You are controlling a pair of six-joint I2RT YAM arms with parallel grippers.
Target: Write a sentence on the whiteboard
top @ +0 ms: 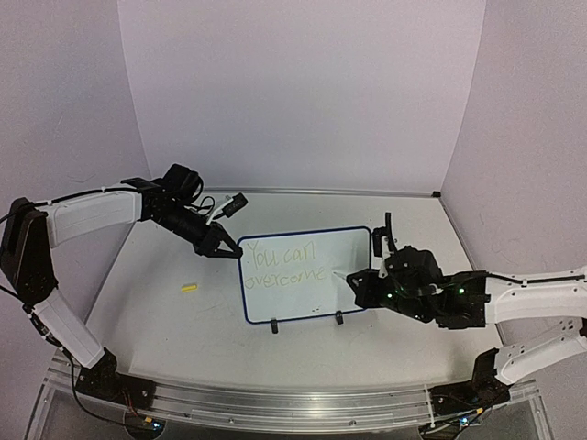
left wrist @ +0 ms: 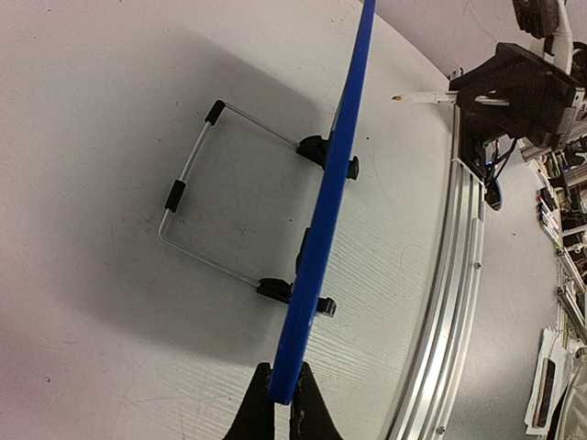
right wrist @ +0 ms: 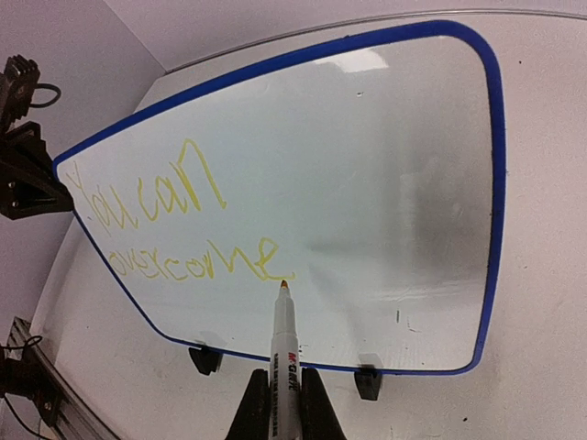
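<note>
Whiteboard point(top: 344, 252) corner in left pincer's point(top: 223, 249) clamp, marker point(right wrist: 283, 335) in right pincer's point(right wrist: 282, 383), near sentence point(right wrist: 183, 266).

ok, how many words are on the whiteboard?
3. "You" and "can" on the whiteboard's top line, "overcome" below them. None look hidden.

Top view high from near edge; wrist views close on whiteboard point(right wrist: 394, 183): left edge-on, right frontal.

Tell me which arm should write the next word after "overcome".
Right. The right gripper holds the marker, its tip at the end of the sentence on the whiteboard. The left gripper is shut on the board's blue edge, steadying it.
</note>
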